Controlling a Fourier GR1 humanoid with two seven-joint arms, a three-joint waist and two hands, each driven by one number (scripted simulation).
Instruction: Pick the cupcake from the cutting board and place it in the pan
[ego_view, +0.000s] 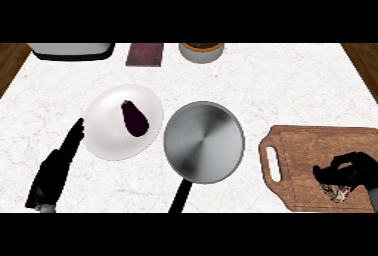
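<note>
The cupcake (337, 192) lies on the wooden cutting board (310, 145) at the lower right, mostly hidden beneath my right hand (353, 170), whose fingers are curled round it. The steel pan (203, 141) sits in the middle of the counter, its black handle pointing toward the lower edge. My left hand (53, 172) rests open at the lower left, fingers straight and pointing up toward the white plate.
A white plate (111, 135) left of the pan carries a dark eggplant (134, 119). Along the far edge stand a grey appliance (70, 50), a dark reddish block (145, 54) and a grey pot with a plant (201, 51).
</note>
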